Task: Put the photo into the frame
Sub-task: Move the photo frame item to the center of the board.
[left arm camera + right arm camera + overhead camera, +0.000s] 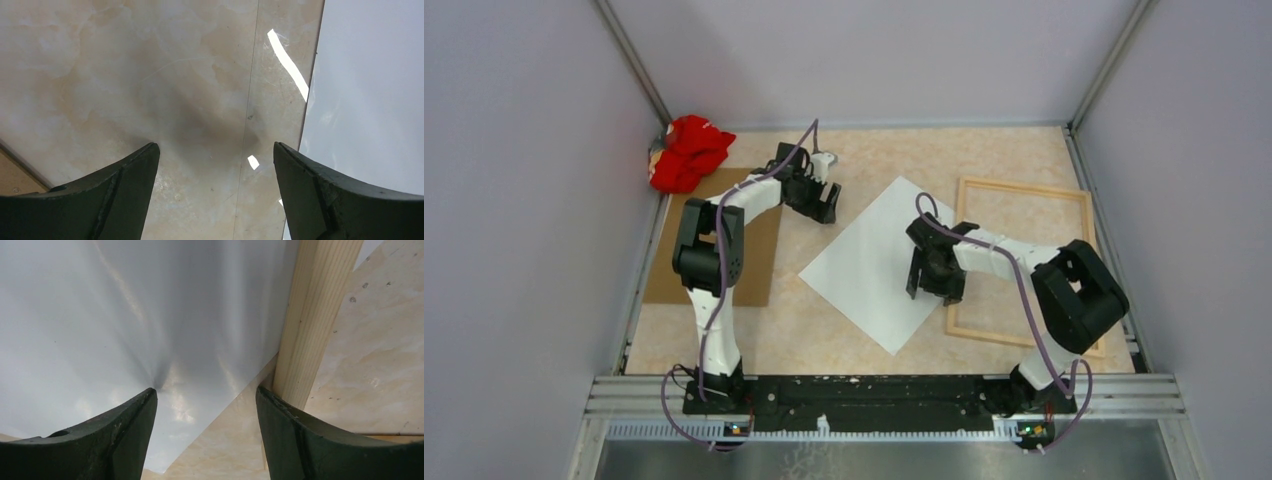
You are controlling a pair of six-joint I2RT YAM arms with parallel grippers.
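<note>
Grey walls round beige marbled bench (pixel 864 160).
Top view: red cloth (pixel 686 152) in far-left corner, brown board (pixel 754 270) under my left arm. Photo (pixel 874 265) white side up mid-bench, skewed, touching left rail of frame (pixel 1024 190).
Left wrist: my left gripper (pixel 216 150) spread wide over bare bench, photo edge beside it.
Right wrist: my right gripper (pixel 206 392) spread, holding nothing, one fingertip (pixel 135 410) over photo, other beside frame rail.

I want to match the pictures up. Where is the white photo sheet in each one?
Top view: the photo lies mid-table, tilted.
Left wrist: photo along the right edge.
Right wrist: photo fills left and middle.
Shared landmark: the beige table.
</note>
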